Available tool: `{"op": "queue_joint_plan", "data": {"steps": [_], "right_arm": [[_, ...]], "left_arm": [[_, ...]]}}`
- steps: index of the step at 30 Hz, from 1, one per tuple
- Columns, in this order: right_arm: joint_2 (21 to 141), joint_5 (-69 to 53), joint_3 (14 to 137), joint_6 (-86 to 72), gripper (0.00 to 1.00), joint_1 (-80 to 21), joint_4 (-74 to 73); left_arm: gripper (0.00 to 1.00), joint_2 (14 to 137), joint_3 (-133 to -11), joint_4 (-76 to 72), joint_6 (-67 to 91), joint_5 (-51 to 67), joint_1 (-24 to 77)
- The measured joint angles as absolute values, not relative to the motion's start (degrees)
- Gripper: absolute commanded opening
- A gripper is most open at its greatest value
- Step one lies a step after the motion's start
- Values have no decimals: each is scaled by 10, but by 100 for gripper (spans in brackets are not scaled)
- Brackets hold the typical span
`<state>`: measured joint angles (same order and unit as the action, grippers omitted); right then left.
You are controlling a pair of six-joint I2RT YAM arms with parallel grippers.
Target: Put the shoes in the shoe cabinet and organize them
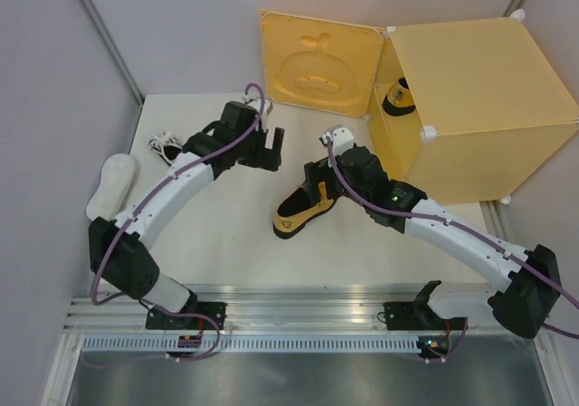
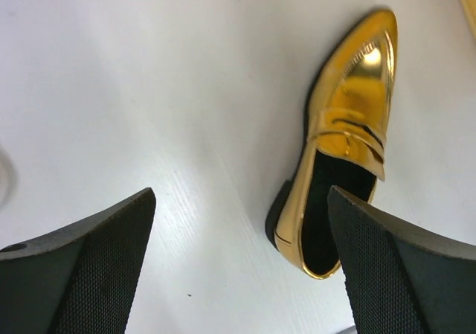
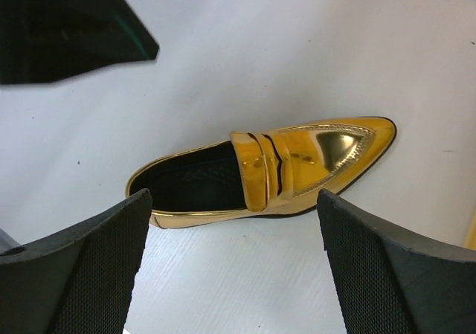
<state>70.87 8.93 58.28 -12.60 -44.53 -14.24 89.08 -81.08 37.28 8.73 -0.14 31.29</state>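
**A:** Left gripper [image 1: 274, 146], seen from above, has its jaws spread with nothing in them. Right gripper [image 1: 317, 187] is equally wide and hangs right over the loose gold shoe [image 1: 294, 218].

**B:** How far along?

**A:** About a quarter, I'd judge. The stowed gold shoe [image 1: 398, 97] sits inside the shoe cabinet [image 1: 470, 108], beyond the right gripper, with the door [image 1: 317, 62] open. Three are still out: the loose one, plus a plain white shoe [image 1: 110, 187] and a laced white shoe [image 1: 166, 146] to the left gripper's left, the latter partly hidden.

**B:** Left wrist?

**A:** The loose gold shoe is ahead and right of the fingers, upright, mirror-shiny, with a black lining.

**B:** Right wrist?

**A:** It lies crosswise just beyond the open fingers, pointed toe rightward, probably untouched.
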Motion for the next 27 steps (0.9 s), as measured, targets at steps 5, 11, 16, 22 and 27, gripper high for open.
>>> {"op": "queue_joint_plan", "data": {"steps": [5, 11, 16, 22, 27], "right_arm": [[757, 86, 630, -122, 93, -482, -156], [839, 90, 693, -122, 88, -531, -191], [931, 99, 754, -122, 80, -567, -237], [1016, 104, 808, -127, 68, -598, -292], [1072, 104, 839, -133, 54, -606, -324]], "left_arm": [[100, 785, -774, 364, 144, -50, 234], [100, 671, -723, 389, 176, -91, 179], [100, 581, -680, 429, 186, -132, 177], [100, 488, -628, 475, 195, -164, 176], [100, 455, -615, 501, 197, -182, 176]]}}
